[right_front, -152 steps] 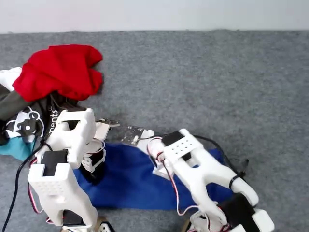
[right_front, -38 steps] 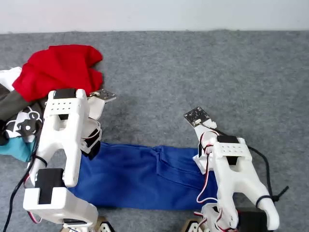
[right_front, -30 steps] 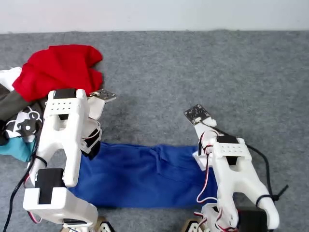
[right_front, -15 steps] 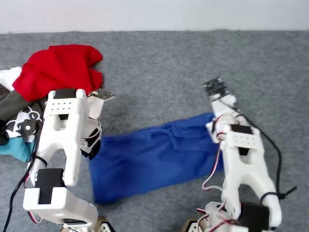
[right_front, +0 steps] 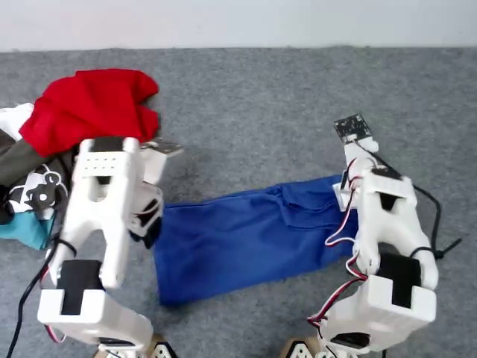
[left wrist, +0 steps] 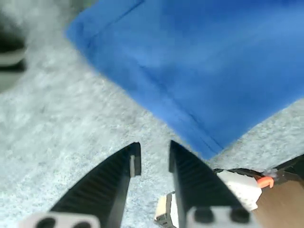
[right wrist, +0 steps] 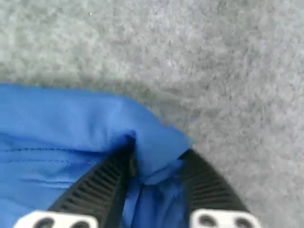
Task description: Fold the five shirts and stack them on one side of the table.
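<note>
The right hand (right wrist: 156, 159) pinches one end of the flat blue cloth shirt (right_front: 246, 239) on the grey fuzzy counter (right_front: 268, 104). The left hand (left wrist: 153, 159) hangs open and empty near its other end.

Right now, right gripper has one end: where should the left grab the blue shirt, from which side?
Likely the free left-end hem of the blue shirt, near a corner. The left gripper is open over the table beside that edge; come in from the left, sliding one finger under, since the cloth lies flat there. The right gripper pinches the opposite end.
</note>
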Available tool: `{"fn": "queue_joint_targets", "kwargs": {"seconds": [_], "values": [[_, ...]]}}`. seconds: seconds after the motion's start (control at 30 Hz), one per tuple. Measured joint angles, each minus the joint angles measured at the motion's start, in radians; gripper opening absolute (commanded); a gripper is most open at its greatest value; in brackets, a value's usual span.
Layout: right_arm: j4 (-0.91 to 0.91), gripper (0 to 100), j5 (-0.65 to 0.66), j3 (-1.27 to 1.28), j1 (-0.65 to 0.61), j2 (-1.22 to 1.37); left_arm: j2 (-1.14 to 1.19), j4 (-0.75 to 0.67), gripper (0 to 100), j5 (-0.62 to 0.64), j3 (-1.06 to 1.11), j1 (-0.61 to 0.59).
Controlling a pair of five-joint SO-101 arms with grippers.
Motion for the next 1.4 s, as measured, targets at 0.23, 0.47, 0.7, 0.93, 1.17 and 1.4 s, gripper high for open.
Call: {"fn": "queue_joint_targets", "kwargs": {"seconds": [0.23, 0.47, 0.7, 0.93, 1.17, 1.4], "values": [[0.351, 28.5, 0.002, -0.241, 0.006, 0.006, 0.000, 0.000, 14, 0.000, -0.025, 0.170], [0.617, 28.8, 0.003, -0.442, 0.006, 0.006, 0.000, -0.002, 14, -0.018, 0.014, 0.130], [0.813, 28.6, 0.080, -0.517, -0.040, 0.006, 0.005, -0.043, 14, -0.094, 0.044, 0.078], [0.848, 28.6, 0.086, -0.517, -0.054, 0.006, 0.150, -0.176, 14, 0.272, 0.035, 0.011], [0.848, 28.6, 0.086, -0.517, -0.055, 0.006, 0.176, -0.140, 14, 0.512, -0.044, 0.054], [0.861, 28.5, 0.086, -0.517, -0.055, 0.006, 0.192, -0.157, 14, 0.603, -0.049, 0.009]]}}
